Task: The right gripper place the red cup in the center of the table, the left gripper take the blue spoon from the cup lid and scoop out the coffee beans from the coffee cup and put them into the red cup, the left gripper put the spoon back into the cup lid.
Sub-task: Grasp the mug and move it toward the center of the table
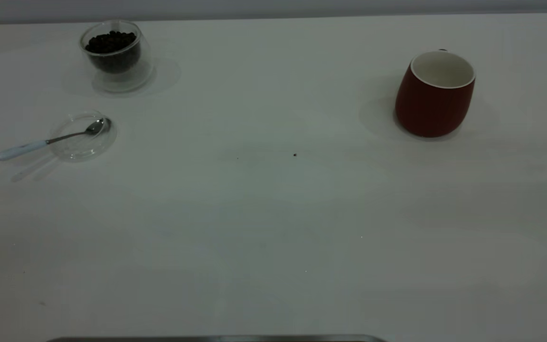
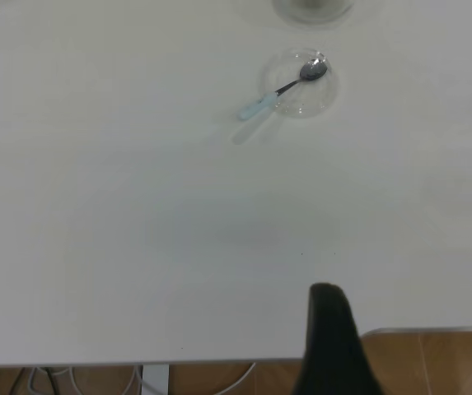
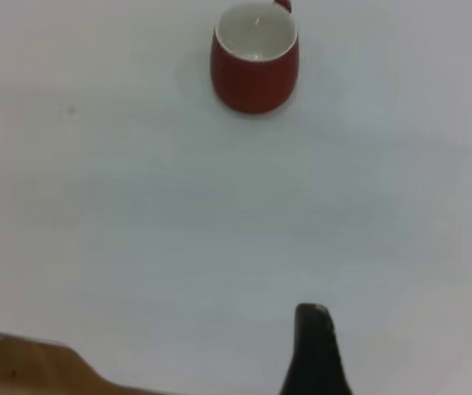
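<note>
Left gripper (image 2: 332,329) hanging over the near edge of the table (image 1: 273,213), well apart from the cup lid (image 1: 82,135); opening impossible to tell, nothing visibly held. Right gripper (image 3: 314,346) likewise hanging back, far from the red cup (image 1: 435,93), state unclear. Blue spoon (image 1: 48,141) lying with its bowl in the lid, handle sticking out over the rim. Coffee cup (image 1: 116,54) standing just beyond the lid, holding coffee beans (image 1: 111,42). Red cup sitting upright, well off to the lid's right.

Clear glass coffee cup (image 1: 117,56) and cup lid (image 1: 83,136) – shiny metal blue spoon (image 1: 50,140) bowl – matt red cup (image 1: 435,94).
</note>
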